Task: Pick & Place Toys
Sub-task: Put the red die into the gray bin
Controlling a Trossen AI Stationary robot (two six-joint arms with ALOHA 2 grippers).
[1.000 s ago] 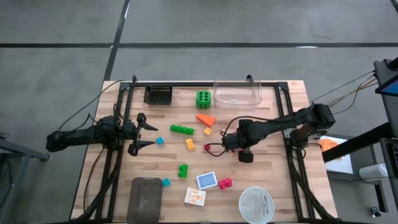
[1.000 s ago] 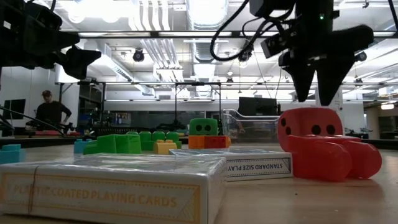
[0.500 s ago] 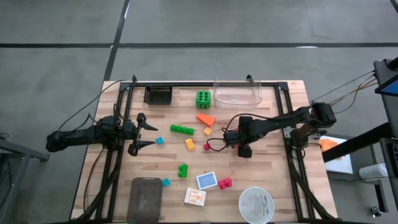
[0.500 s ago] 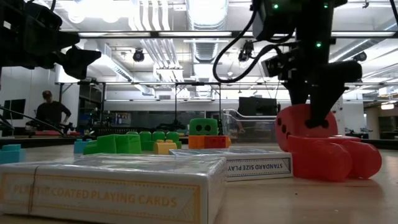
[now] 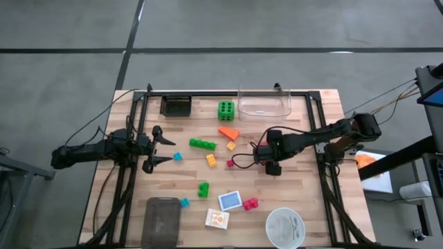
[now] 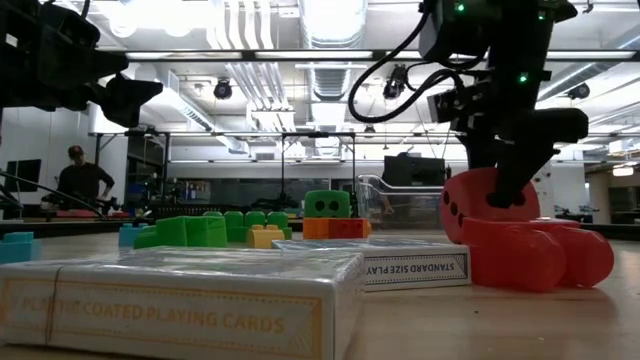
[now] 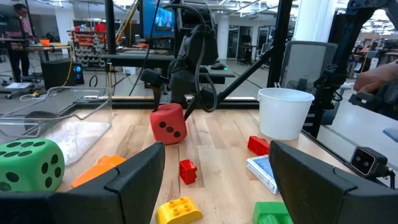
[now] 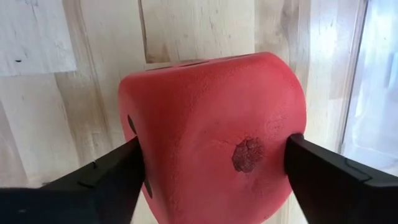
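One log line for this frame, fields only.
right end effector: fingers straddling large red dotted foam die | die: on wooden table | left end effector: open, waiting table's left
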